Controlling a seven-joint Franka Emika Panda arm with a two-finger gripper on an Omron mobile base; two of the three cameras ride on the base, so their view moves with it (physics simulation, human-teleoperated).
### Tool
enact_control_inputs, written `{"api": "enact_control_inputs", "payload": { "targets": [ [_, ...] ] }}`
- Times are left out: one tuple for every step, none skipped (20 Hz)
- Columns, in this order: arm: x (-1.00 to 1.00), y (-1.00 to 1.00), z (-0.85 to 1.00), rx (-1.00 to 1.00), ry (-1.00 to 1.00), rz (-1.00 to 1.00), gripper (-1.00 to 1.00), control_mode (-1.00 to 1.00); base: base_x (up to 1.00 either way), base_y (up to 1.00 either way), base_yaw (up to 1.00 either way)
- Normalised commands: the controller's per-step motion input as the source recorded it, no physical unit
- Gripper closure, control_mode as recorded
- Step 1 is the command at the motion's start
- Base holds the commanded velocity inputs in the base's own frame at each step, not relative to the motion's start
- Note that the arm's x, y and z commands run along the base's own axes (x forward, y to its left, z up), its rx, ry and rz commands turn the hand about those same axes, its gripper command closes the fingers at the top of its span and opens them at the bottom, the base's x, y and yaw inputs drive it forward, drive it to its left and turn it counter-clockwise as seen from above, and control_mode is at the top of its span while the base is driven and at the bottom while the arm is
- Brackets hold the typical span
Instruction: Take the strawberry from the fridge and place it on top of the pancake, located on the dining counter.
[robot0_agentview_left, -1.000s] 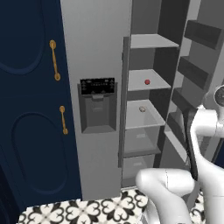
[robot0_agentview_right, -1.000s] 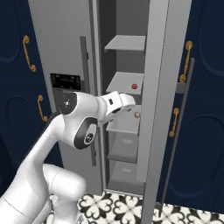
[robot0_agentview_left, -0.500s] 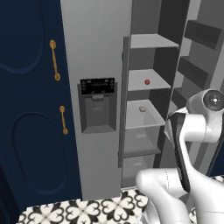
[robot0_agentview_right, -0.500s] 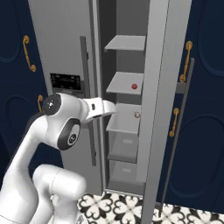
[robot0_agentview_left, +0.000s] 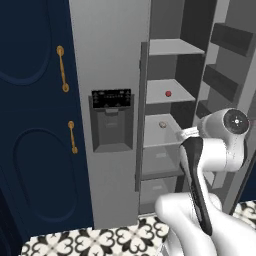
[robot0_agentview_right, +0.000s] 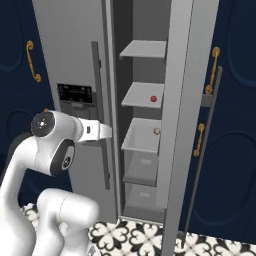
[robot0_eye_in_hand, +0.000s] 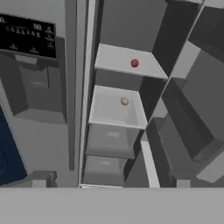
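Standing open on its right-hand side, the fridge (robot0_agentview_left: 115, 125) shows a column of grey shelves, with its left door shut and carrying the black control panel (robot0_agentview_left: 111, 98) above the recessed dispenser (robot0_agentview_left: 112, 129). The strawberry (robot0_agentview_left: 162, 124) sits alone on the second shelf down, a small red ball near the middle of that shelf; it shows there too from the right (robot0_agentview_right: 157, 131) and through the hand camera (robot0_eye_in_hand: 124, 101). One shelf lower lies a pale tan lump, well apart from the strawberry. Below the lump's shelf are two clear drawers (robot0_agentview_right: 141, 167). The white arm (robot0_agentview_right: 60, 145) is raised in front of the fridge, its wrist pointing toward the open compartment, short of the shelves. Whether the pincer is spread or closed cannot be told, as its tips are not clear in any view; nothing appears held. Navy cabinets with gold handles (robot0_agentview_left: 62, 67) flank the fridge, over a patterned tile floor (robot0_agentview_right: 145, 235).
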Motion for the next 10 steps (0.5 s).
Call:
{"api": "enact_control_inputs", "payload": {
  "targets": [
    [-0.16,0.66,-0.16,0.19,-0.03,0.00,-1.00,-1.00,0.00,0.00,0.00],
    [-0.14,0.73,-0.20,0.18,-0.02,0.00,-1.00,-1.00,0.00,0.00,0.00],
    [-0.22,0.62,-0.11,0.19,-0.01,0.00,-1.00,-1.00,0.00,0.00,0.00],
    [-0.51,0.25,0.00,0.16,0.00,-0.03,-1.00,-1.00,0.00,0.00,0.00],
    [-0.64,0.01,0.00,0.11,0.00,-0.04,-1.00,-1.00,0.00,0.00,0.00],
    [-0.71,0.00,0.00,0.06,0.00,-0.05,-1.00,-1.00,0.00,0.00,0.00],
    [-0.69,0.00,0.00,0.05,0.00,-0.05,-1.00,-1.00,0.00,0.00,0.00],
    [-0.71,0.00,0.00,0.04,0.00,-0.06,-1.00,-1.00,0.00,0.00,0.00],
    [-0.54,0.17,0.00,0.00,0.00,-0.05,-1.00,-1.00,0.00,0.00,0.00],
    [-0.14,0.20,-0.04,0.00,0.04,-0.01,-1.00,-1.00,0.00,0.00,0.00]
  ]
}}
